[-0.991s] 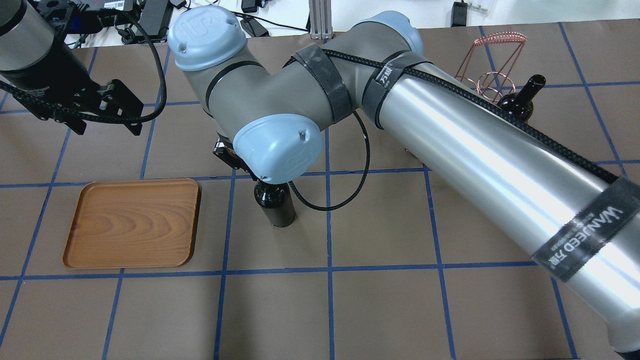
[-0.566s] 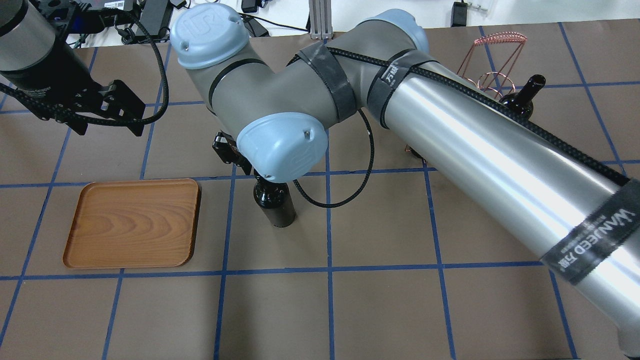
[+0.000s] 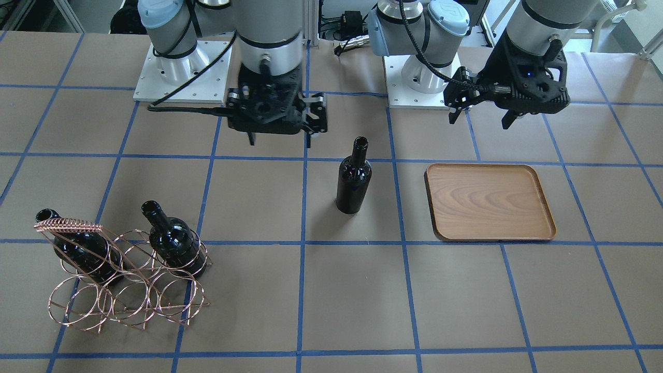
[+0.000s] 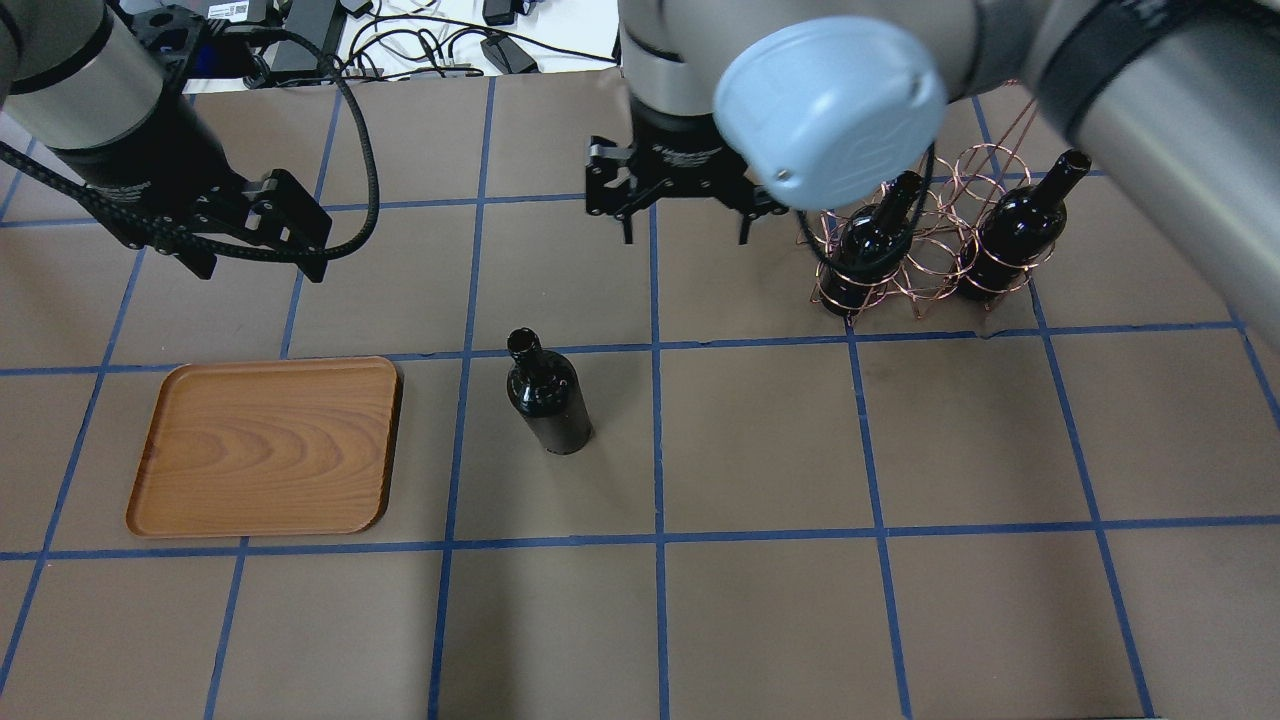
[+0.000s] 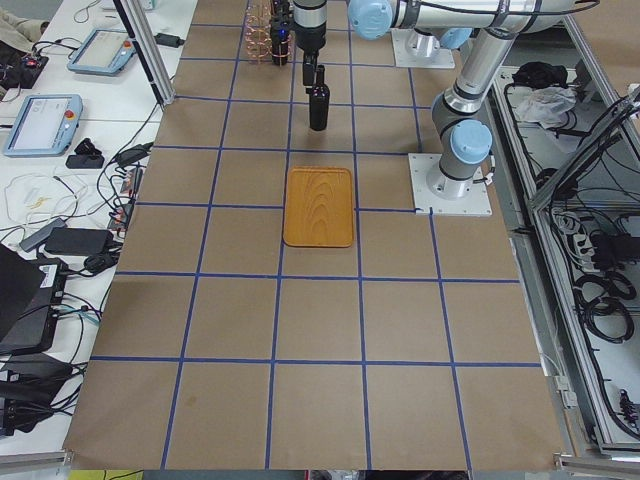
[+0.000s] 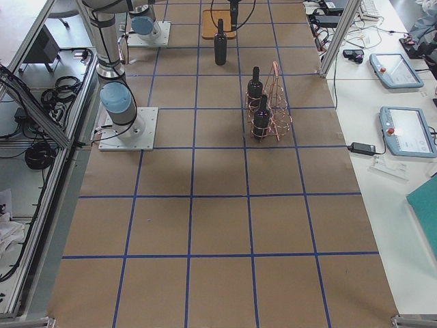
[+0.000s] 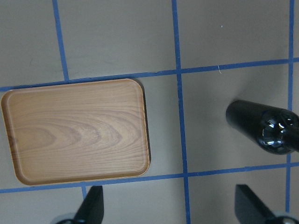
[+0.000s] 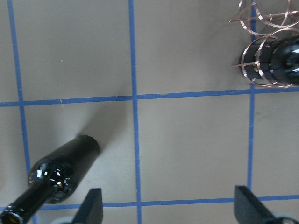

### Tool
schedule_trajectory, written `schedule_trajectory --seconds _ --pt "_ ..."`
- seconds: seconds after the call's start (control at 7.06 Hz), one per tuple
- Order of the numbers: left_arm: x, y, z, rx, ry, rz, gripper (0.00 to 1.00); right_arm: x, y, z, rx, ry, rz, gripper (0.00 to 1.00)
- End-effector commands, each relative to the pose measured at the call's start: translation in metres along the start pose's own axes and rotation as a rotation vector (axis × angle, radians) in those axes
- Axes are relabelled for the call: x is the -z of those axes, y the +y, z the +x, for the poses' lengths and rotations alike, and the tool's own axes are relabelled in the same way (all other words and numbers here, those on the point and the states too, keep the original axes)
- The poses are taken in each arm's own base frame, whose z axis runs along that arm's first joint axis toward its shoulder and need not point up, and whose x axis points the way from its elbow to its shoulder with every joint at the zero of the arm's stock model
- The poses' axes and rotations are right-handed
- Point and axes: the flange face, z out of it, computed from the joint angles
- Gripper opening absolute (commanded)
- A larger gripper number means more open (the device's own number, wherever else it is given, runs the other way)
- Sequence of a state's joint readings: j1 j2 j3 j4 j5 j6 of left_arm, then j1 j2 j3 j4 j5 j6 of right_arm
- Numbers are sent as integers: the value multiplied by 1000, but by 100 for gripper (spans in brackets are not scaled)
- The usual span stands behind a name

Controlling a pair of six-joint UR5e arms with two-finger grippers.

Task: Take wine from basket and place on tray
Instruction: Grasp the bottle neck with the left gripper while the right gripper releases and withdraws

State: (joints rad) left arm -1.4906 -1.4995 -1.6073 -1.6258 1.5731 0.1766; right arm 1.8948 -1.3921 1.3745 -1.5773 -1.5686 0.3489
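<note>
I'm seeing the wine (image 4: 545, 395) standing upright on the counter (image 4: 760, 450), on its own, btwn the tray (image 4: 265, 445) and the basket (image 4: 905, 285). It's sitting nearer the tray but not touching it.

Overhead is showing the left tool (image 4: 262, 262) hanging up high on the tray's side, jaws spread and gripping nothing. The right tool (image 4: 685, 235) is hovering high btwn wine and basket, jaws also apart and empty.

The right arm's elbow is covering part of the basket overhead, so I'm checking the front cam. There the whole basket is showing, w/ its coiled handle (image 3: 67, 226) and 2 other bottles (image 3: 173, 241) standing in its rings.

Left wrist cam is looking straight down on the tray and the wine's body, w/ its fingertips (image 7: 91, 207) wide apart at the bottom edge. Right wrist cam is picking up the wine at lower left and one basket bottle at upper right. Side cams are sitting too far out for jaw detail.
</note>
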Motion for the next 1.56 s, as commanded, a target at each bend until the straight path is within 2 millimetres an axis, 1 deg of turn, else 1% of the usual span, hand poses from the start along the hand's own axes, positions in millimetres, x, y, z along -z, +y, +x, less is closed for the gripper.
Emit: schedule_trajectory --seconds 0.0,0.14,0.28,0.42,0.57,0.71,0.85,0.99,1.13,1.42 --pt "-8 7 73 -73 -2 -9 100 29 -4 92 115 10 -39 99" --pt "-15 9 96 -8 8 -21 100 29 7 119 143 10 -35 99" --pt "-21 12 121 -30 48 -21 100 26 20 138 114 8 -35 96" --pt "-34 11 137 -61 55 4 100 23 22 147 109 8 2 97" --pt "-57 10 148 -76 55 9 100 26 18 149 106 14 33 100" --pt "-80 9 154 -86 53 -17 100 28 18 152 106 44 40 100" --pt "-91 6 156 -88 51 -38 100 30 17 153 98 45 49 100" --pt "-101 3 163 -98 63 -54 98 29 17 153 99 46 48 100" --pt "-109 -2 165 -101 60 -65 94 30 17 153 98 42 48 100" --pt "-117 -7 166 -104 56 -70 87 30 17 153 98 44 46 100"
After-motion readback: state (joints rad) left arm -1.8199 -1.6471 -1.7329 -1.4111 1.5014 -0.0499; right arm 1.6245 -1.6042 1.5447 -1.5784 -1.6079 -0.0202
